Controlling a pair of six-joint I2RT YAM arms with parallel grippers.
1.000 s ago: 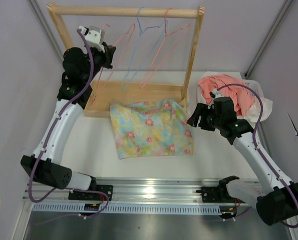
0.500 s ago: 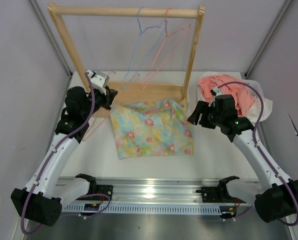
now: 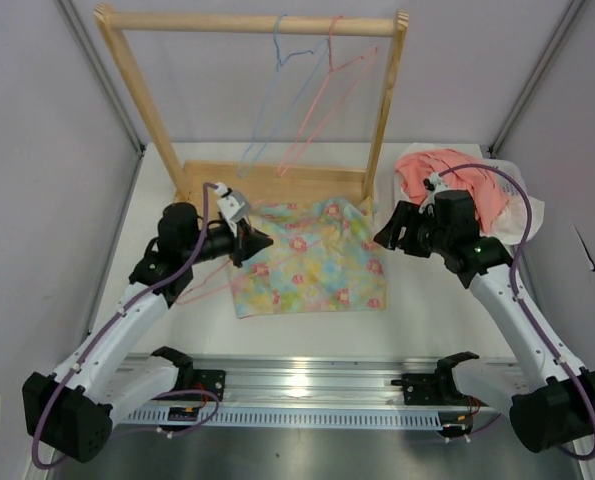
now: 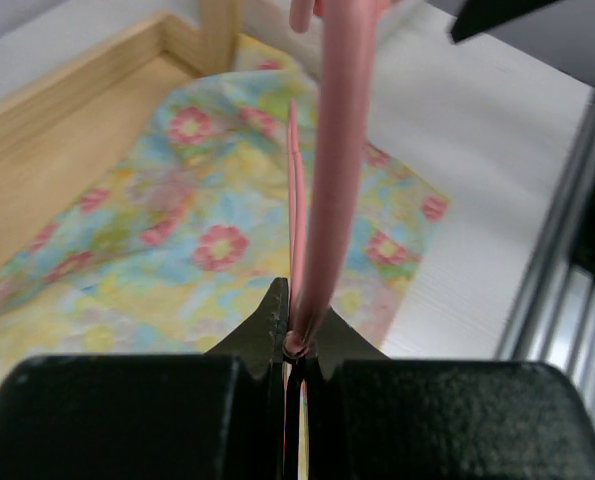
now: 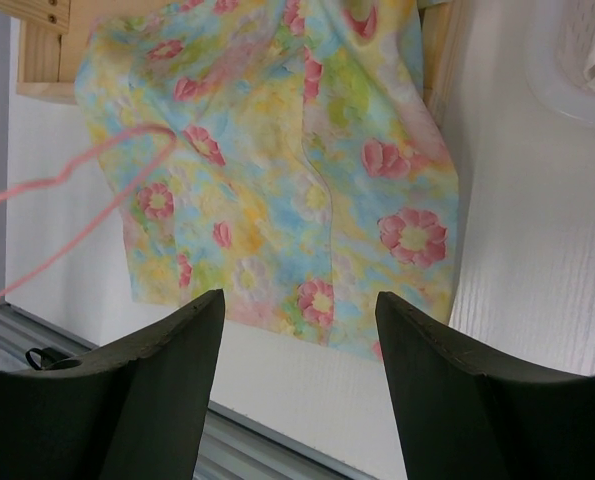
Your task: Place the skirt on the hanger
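The skirt (image 3: 305, 255) is a roughly rectangular cloth in pastel yellow, light blue and green with pink flower prints. It lies spread flat on the table (image 3: 417, 310), between the two arms. Its far edge overlaps the base of the wooden rack (image 3: 252, 22), and its near edge sits well back from the aluminium rail (image 3: 307, 380) at the front.

The left pincer (image 4: 299, 320) is closed tight on the thin pink wire of the hanger (image 4: 335, 150) and holds it high above the left part of the skirt. The wire reaches out across the cloth, and one shoulder end of the hanger shows over the left part of the cloth in the right wrist view.

The right pincer (image 5: 299, 300) stands wide apart and holds nothing. It hangs over the skirt's right edge.

Bare white table shows left, right and in front of the skirt. A coral-pink garment (image 3: 447, 180) lies heaped at the far right, apart from the skirt. Pale lilac-grey walls enclose the table on three sides.
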